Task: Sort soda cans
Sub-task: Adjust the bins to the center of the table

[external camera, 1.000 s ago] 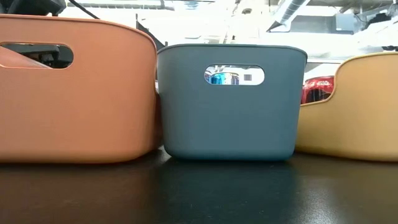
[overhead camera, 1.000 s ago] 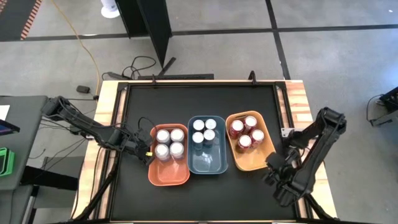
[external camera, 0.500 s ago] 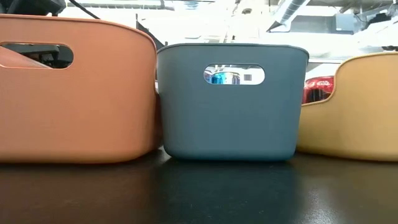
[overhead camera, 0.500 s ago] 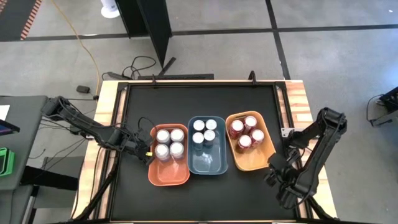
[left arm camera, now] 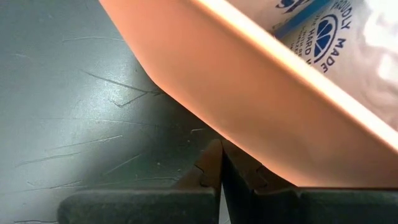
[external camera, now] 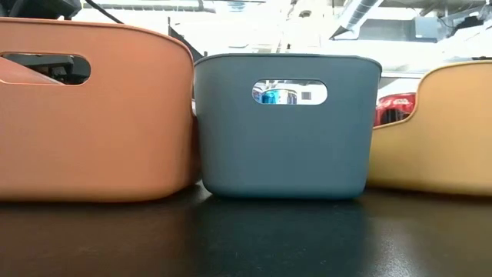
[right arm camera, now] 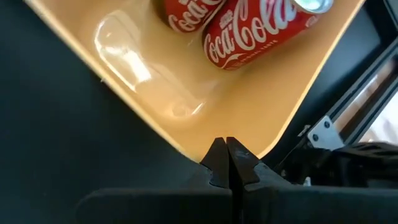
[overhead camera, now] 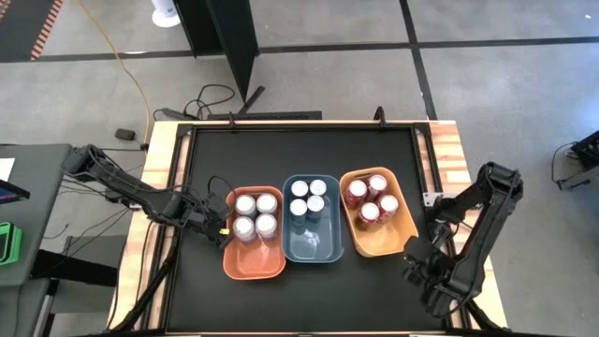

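Left gripper (overhead camera: 217, 227) sits against the orange bin's (overhead camera: 255, 268) outer wall, fingers together, holding nothing — the silver-white cans (overhead camera: 255, 214) stand upright just inside. Blue cans (overhead camera: 308, 197) fill the blue bin (overhead camera: 314, 246); red cans (overhead camera: 372, 198) the yellow bin (overhead camera: 382, 242). Right gripper (overhead camera: 415, 251), fingers pressed together and empty, is at that bin's near corner.

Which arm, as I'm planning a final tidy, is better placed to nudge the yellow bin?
Right, probably. The right gripper, shut, sits at a corner of the yellow bin; the left gripper, also shut, is beside the orange bin, two bins away.
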`<act>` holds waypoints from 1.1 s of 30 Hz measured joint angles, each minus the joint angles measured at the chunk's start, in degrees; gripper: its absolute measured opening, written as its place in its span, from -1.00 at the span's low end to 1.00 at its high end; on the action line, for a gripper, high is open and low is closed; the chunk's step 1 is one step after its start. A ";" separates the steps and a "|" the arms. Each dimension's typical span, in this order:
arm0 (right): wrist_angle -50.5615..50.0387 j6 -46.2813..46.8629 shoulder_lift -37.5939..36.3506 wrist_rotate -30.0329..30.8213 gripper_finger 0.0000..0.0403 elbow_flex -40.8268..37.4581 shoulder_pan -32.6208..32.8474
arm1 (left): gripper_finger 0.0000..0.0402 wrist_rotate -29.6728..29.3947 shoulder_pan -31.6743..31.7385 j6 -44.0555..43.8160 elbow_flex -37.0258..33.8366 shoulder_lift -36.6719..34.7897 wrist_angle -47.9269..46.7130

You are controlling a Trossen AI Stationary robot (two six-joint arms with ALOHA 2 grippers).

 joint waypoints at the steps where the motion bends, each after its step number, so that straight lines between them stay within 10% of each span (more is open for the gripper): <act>1: -0.06 -1.19 0.00 -0.12 -1.00 0.11 0.30 | -1.00 0.00 0.00 0.00 0.00 0.00 -0.02; 14: 0.35 -4.00 -0.02 -2.41 -1.00 4.11 4.95 | -1.00 -0.07 0.00 -0.74 0.00 0.00 -0.02; 33: 3.36 2.57 5.40 -6.50 -1.00 -10.46 1.81 | -1.00 -0.50 0.00 -0.59 0.00 0.00 0.02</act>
